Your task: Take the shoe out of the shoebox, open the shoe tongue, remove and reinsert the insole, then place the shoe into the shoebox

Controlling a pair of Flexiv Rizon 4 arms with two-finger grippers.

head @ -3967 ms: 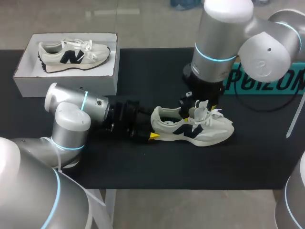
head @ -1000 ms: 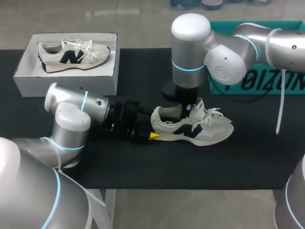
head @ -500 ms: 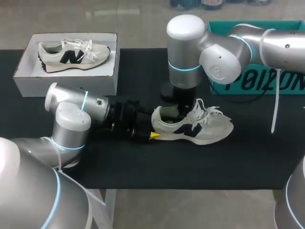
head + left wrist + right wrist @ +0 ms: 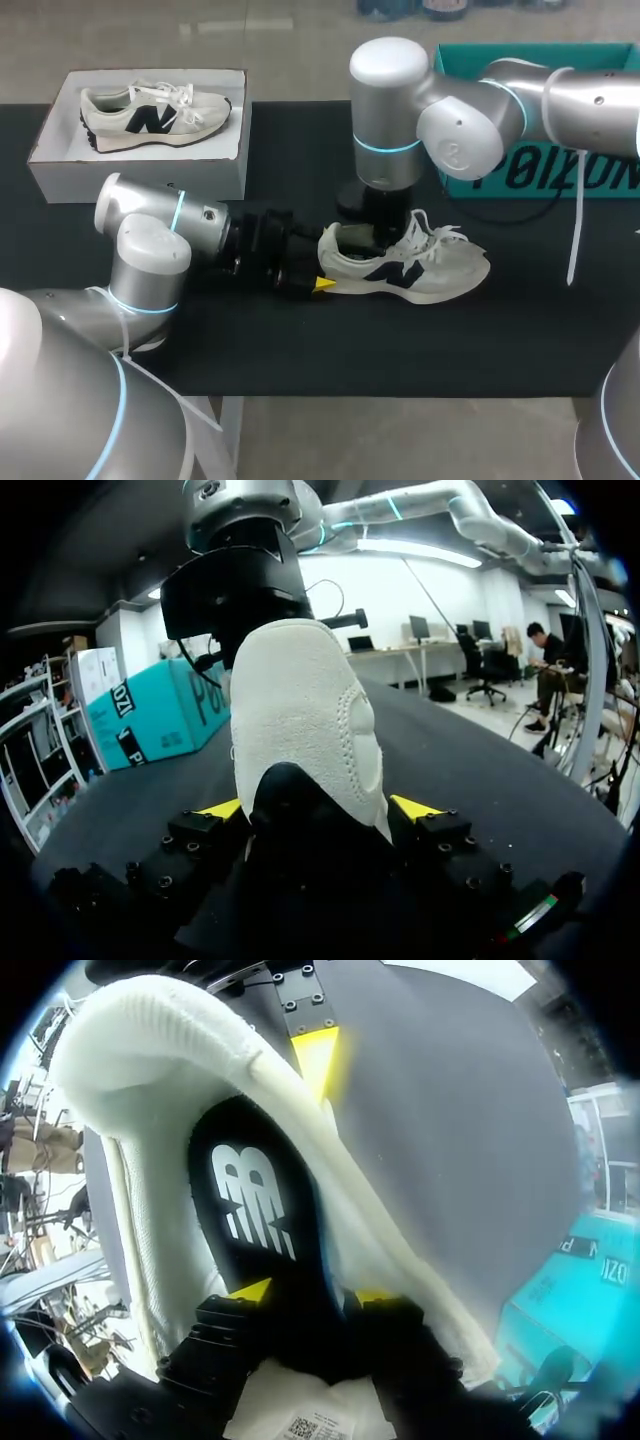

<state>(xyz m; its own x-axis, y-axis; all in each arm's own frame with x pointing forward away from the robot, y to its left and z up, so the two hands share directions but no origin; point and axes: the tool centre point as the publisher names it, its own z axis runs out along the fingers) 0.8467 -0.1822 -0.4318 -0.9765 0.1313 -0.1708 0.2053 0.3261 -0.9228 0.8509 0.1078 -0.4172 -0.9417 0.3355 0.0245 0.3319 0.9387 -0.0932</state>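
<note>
Cream-coloured, with a dark logo on its side, the sneaker (image 4: 410,265) sits on its sole near the middle of the black table (image 4: 300,340), its toe pointing toward the right arm's side and its laces loose. The left arm lies low along the table. Its left gripper (image 4: 316,810) is clamped on the sneaker's heel, with a yellow tip pressed against each side of the suede heel cup. The right arm comes in from the far right and stands straight over the shoe's opening. Its right gripper (image 4: 312,1295) is down inside the sneaker, the two yellow tips pinching the black insole (image 4: 255,1200). The insole's visible part runs back from the tips toward the shoe's heel, its pale logo facing up, and the padded collar curves around it on both sides. At the table's far left the white shoebox (image 4: 140,165) lies open, well apart from both grippers, with a second sneaker (image 4: 150,112) of the same kind inside it. A teal box (image 4: 540,165) stands at the far right, behind the right arm.
</note>
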